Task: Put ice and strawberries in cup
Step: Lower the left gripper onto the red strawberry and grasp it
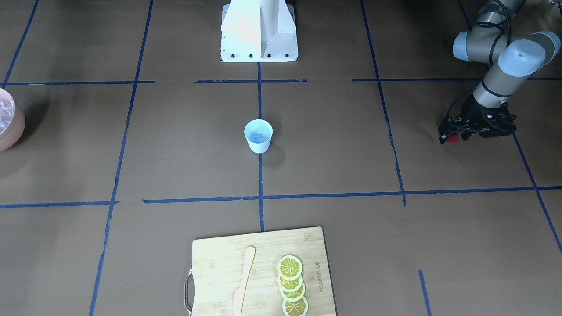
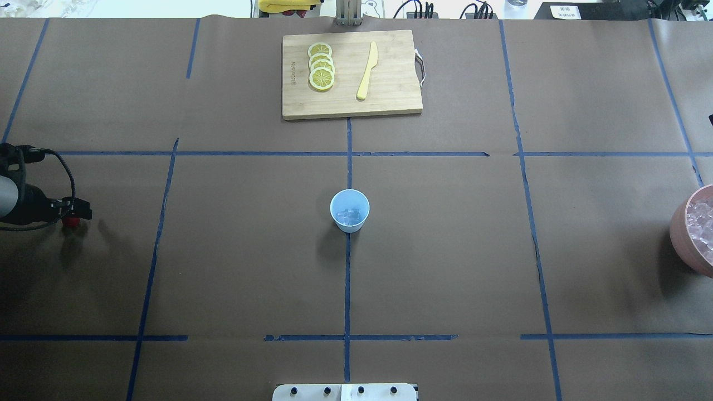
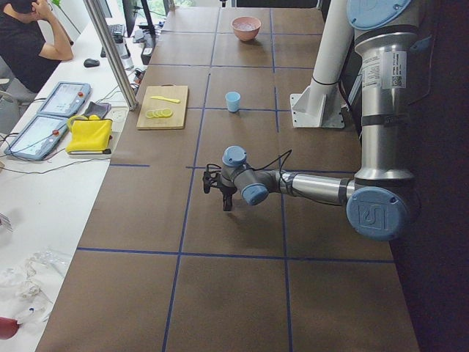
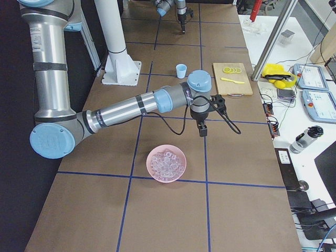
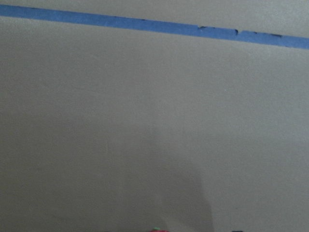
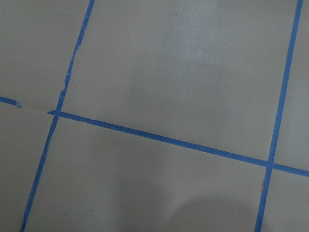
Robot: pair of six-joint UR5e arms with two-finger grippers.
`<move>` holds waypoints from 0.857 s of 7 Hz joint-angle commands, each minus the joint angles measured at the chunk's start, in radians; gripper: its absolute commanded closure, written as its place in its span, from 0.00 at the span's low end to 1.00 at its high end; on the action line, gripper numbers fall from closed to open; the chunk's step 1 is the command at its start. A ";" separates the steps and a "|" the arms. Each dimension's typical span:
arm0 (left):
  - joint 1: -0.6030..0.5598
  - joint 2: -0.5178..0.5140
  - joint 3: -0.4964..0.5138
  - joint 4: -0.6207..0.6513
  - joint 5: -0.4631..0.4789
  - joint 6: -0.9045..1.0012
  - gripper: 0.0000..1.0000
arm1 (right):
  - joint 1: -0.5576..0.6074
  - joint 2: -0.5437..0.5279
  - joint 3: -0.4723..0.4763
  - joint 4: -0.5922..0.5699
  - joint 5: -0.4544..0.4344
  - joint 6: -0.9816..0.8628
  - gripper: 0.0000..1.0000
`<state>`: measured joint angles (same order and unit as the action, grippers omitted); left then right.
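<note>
One tiny round red strawberry shows in the front-facing view at the tip of the left gripper, far to the view's right. The black fingers are still wide open, and the berry is below their ends, not pinched. It reads as a plain glossy red dot, too small for detail. Well apart from it, at the middle of the brown paper-covered table, the small pale-blue tapered cup stands upright on a line of blue tape. A few clear glassy ice cubes lie in its bottom. A round pink bowl with more cubes sits at the view's left edge. Near the bottom, a bamboo cutting board carries overlapping yellow lemon slices and a pale wooden knife.

From overhead, the left gripper enters at the left edge. The strawberry peeps red from under its fingertips, level with the cup but far to its left.

The left-end view has the near arm's gripper pointing down close above the paper, and the berry cannot be made out.

In the right-end view the right gripper hangs fingers-down near the bowl, on its far side. Whether its fingers are parted cannot be told.

At the left wrist, only a red sliver of strawberry shows at the bottom edge, against paper and tape. The right wrist sees only paper and crossing tape.
</note>
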<state>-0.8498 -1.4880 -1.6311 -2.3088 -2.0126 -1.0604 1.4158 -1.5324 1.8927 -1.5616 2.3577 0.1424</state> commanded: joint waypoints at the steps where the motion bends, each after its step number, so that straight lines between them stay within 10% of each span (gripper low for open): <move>1: 0.000 0.003 -0.001 0.000 -0.002 -0.003 0.44 | 0.000 -0.002 0.014 -0.003 0.000 0.003 0.01; 4: -0.003 0.009 -0.012 0.000 -0.003 -0.010 0.87 | 0.000 -0.002 0.022 -0.011 -0.002 0.006 0.01; 6: -0.006 0.000 -0.047 0.028 -0.027 -0.012 0.98 | 0.000 -0.014 0.022 -0.011 -0.002 0.006 0.01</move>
<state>-0.8541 -1.4810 -1.6550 -2.2995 -2.0242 -1.0710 1.4159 -1.5402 1.9146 -1.5722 2.3562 0.1487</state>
